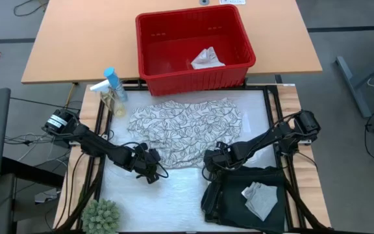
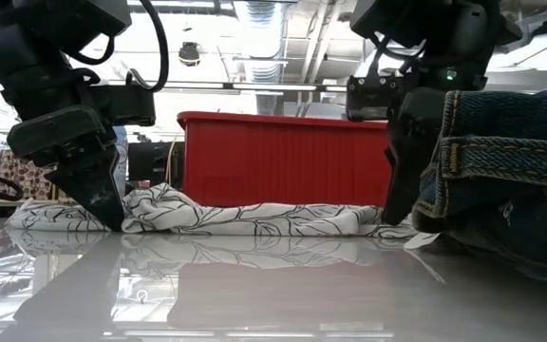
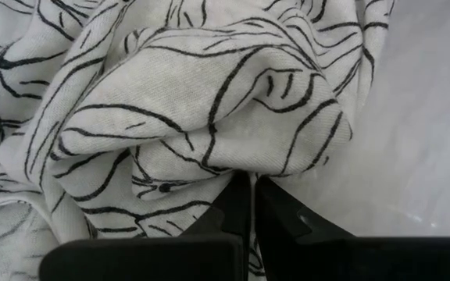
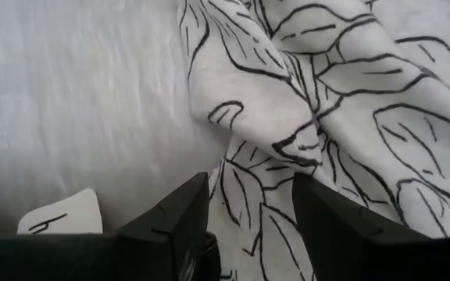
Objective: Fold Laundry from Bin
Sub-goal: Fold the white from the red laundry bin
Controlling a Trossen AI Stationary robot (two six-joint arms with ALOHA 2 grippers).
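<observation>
High view is showing you a spray bottle (image 1: 113, 83) and plant (image 1: 100, 216) crowding the desk's (image 1: 174, 195) left side, folded dark clothes (image 1: 239, 195) lying right. Your left gripper (image 1: 149, 170) is pinching the leaf-patterned cloth's (image 1: 184, 130) near corner; the right gripper (image 1: 214, 161) is straddling its other corner, fingers apart. Behind sits the bin (image 1: 193, 49).

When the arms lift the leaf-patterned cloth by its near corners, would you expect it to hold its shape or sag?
The leaf-patterned cloth will probably sag: it already bunches into soft folds at the left gripper. It looks thin and light, so it should lift easily. The open right gripper straddles a loose edge that may slide on the glossy table.
</observation>
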